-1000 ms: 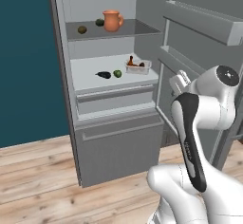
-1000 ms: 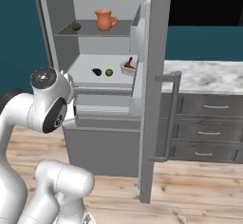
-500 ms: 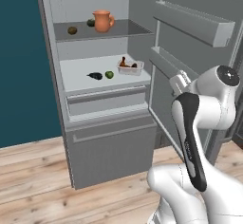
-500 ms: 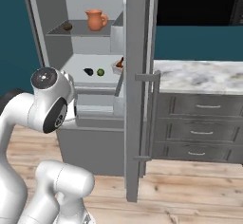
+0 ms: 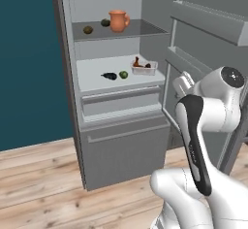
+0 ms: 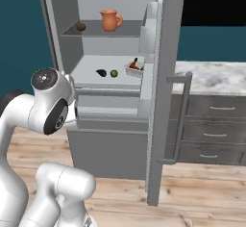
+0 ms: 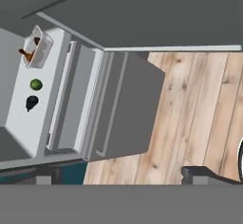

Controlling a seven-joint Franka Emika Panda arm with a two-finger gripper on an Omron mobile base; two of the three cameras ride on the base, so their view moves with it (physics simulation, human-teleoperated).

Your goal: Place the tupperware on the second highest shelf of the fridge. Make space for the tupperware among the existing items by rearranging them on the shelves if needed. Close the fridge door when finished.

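Since the small shallow rectangular clear-white plastic tupperware (image 5: pixel 144 68) with brown food pieces inside already sits on the wide flat white second highest shelf (image 5: pixel 92 77) of the tall grey fridge (image 5: pixel 121 145), at its right front corner, the step that remains appears to be the closing of the tall grey fridge door (image 6: pixel 166 77), which stands open beside the grey kitchen drawers (image 6: pixel 211 134). On the same shelf, to the left of the tupperware and apart from it, lie a green lime (image 5: pixel 123 74) and a dark aubergine (image 5: pixel 109 75). On the darker grey glassy shelf (image 5: pixel 145 28) above stand an orange clay jug (image 5: pixel 117 21) and two small dark round fruits (image 5: pixel 88 29). The two-finger gripper (image 5: pixel 183 84) is held in front of the fridge, away from the shelves, and nothing is between its fingers; its jaws stand wide apart. From the hand view the tupperware (image 7: pixel 38 47) looks thin-walled and light, so it would probably be stiff enough to take by its two long sides, but its smooth plastic may slip and its open top could spill the food if it is tilted. The door, in contrast, is large and heavy, and the best place to push or pull seems to be the long vertical bar handle (image 6: pixel 181 110).
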